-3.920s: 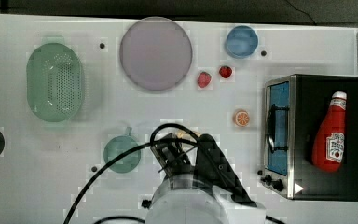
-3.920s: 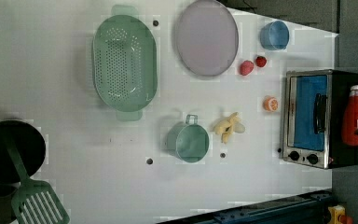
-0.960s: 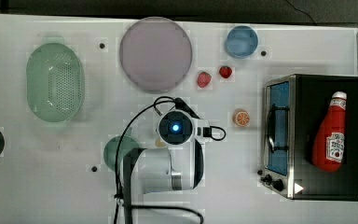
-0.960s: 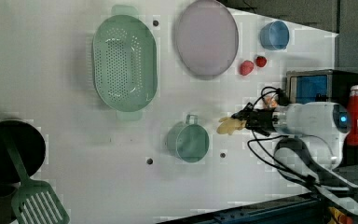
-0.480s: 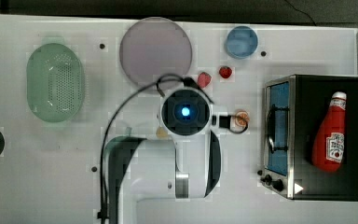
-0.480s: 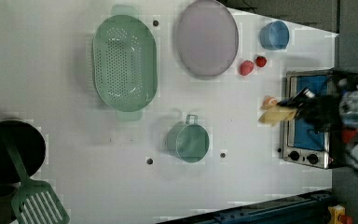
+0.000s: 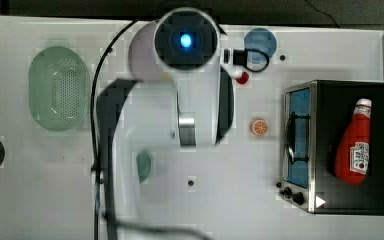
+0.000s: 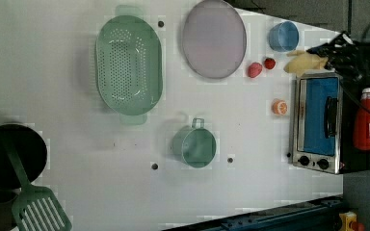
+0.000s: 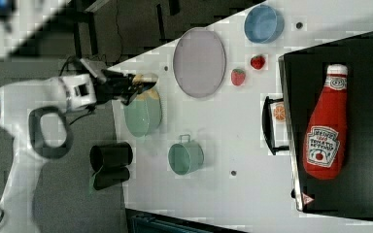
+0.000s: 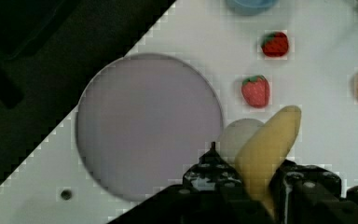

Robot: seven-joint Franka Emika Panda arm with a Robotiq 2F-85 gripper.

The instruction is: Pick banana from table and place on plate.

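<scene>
My gripper (image 10: 256,182) is shut on the pale yellow and cream banana (image 10: 266,147), which sticks out between the black fingers (image 10: 213,173). The banana (image 8: 303,62) hangs in the air, lifted off the white table (image 8: 250,144). In the wrist view it hangs just past the rim of the round lilac plate (image 10: 149,126), on the side of the strawberries. The right view has the gripper (image 9: 128,85) and banana (image 9: 145,78) high up. In the top view the arm's wrist (image 7: 186,40) covers much of the plate (image 7: 141,55).
Two toy strawberries (image 8: 254,70) (image 8: 269,63) and a blue bowl (image 8: 283,36) lie beside the plate. An orange slice (image 8: 279,107) sits by the toaster oven (image 8: 318,122), which carries a ketchup bottle (image 8: 366,127). A green mug (image 8: 194,146), green basket (image 8: 129,65) and black pot (image 8: 9,156) stand further off.
The gripper has lifted the banana from beside the green mug and carried it across the table, past the orange slice, to the plate's side near the strawberries.
</scene>
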